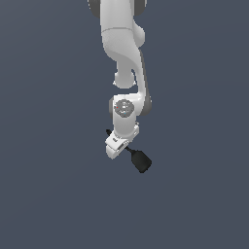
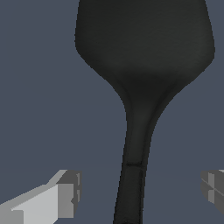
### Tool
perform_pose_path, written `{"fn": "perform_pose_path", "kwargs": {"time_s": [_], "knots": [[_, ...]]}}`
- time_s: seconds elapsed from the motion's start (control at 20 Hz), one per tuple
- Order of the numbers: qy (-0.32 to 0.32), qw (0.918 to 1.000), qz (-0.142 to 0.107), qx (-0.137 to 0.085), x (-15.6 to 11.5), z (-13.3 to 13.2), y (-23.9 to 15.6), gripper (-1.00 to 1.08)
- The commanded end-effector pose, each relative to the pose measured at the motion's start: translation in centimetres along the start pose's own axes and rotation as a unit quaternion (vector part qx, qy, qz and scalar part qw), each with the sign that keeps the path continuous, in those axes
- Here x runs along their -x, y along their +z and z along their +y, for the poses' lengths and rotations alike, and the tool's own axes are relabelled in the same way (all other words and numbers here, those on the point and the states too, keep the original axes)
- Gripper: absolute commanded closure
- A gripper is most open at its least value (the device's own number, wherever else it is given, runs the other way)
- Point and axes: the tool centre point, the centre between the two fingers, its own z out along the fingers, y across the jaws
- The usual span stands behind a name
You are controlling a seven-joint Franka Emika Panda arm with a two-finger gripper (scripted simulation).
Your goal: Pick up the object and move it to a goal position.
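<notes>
The claw [image 2: 140, 192] stands apart, its fingers [image 2: 61, 197] clear of the black object [image 2: 140, 57] on both sides. The object's thin stem runs between them without touching, its rounded head [image 1: 141, 160] sticking out just beyond the claw, below the white arm [image 1: 124, 44].

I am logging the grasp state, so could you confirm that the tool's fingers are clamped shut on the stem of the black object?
Not quite. The wrist view shows the tool open: its fingers stand well apart, with clear gaps on both sides of the black object, whose stem runs between them untouched. The rest holds: the stem does lie between the fingers.
</notes>
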Motion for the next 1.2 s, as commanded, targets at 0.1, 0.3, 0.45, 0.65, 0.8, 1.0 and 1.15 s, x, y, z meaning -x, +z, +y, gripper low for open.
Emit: {"fn": "perform_pose_path", "kwargs": {"time_s": [0.1, 0.3, 0.45, 0.65, 0.8, 1.0, 1.15], "knots": [[0.0, 1.0, 0.0, 0.001, -0.1, 0.1, 0.2, 1.08], [0.0, 1.0, 0.0, 0.001, -0.1, 0.1, 0.2, 1.08], [0.0, 1.0, 0.0, 0.001, -0.1, 0.1, 0.2, 1.08], [-0.002, 1.0, 0.0, -0.001, -0.1, -0.1, 0.1, 1.08], [-0.002, 1.0, 0.0, -0.001, 0.4, 0.3, -0.4, 1.08], [-0.002, 1.0, 0.0, -0.001, 1.8, 1.3, -1.9, 1.08], [-0.002, 1.0, 0.0, -0.001, 3.4, 2.4, -3.7, 1.08]]}}
